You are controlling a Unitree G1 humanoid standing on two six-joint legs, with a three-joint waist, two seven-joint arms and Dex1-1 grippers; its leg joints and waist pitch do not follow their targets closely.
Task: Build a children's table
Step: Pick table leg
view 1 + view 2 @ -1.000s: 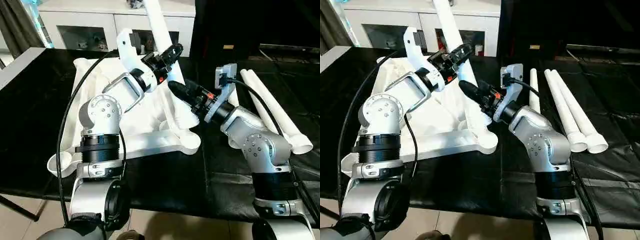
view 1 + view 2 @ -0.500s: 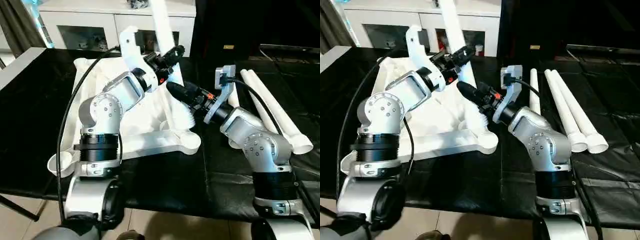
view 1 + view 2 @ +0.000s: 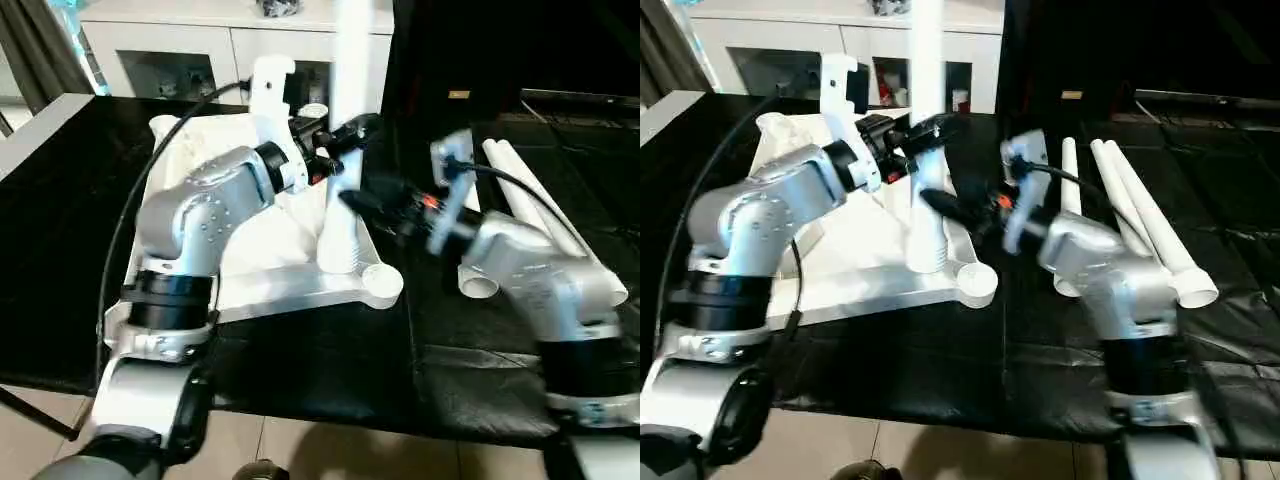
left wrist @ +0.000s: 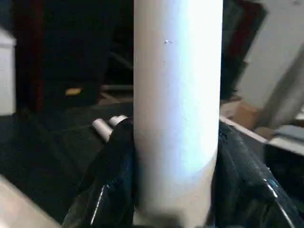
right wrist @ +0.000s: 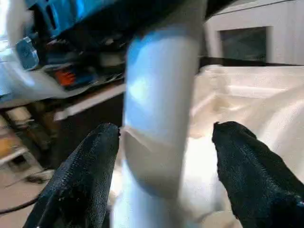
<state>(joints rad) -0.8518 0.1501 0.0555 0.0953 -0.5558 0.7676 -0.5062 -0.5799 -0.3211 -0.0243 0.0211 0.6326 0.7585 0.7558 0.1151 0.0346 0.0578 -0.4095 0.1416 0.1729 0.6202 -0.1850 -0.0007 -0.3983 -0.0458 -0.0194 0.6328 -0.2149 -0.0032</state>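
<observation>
The children's table top (image 3: 262, 288) lies upside down on the black cloth, a round corner socket (image 3: 382, 283) at its near right. One white leg (image 3: 348, 60) is held upright over the top's right side, its foot just left of that socket. My left gripper (image 3: 352, 128) is shut on the leg partway up; in the left wrist view the leg (image 4: 178, 95) fills the space between the black fingers (image 4: 111, 180). My right gripper (image 3: 362, 200) is lower on the leg and open; its fingers (image 5: 251, 180) stand apart on either side of the leg (image 5: 159, 104).
Three more white legs (image 3: 545, 225) lie side by side on the cloth at the right. A white glass-door cabinet (image 3: 180, 50) stands behind the table. A black cable (image 3: 128, 225) loops beside my left arm. The table's front edge (image 3: 330, 415) runs below.
The leg has swung from leaning back-left to upright, carried by my left gripper. My right gripper has opened around the leg.
</observation>
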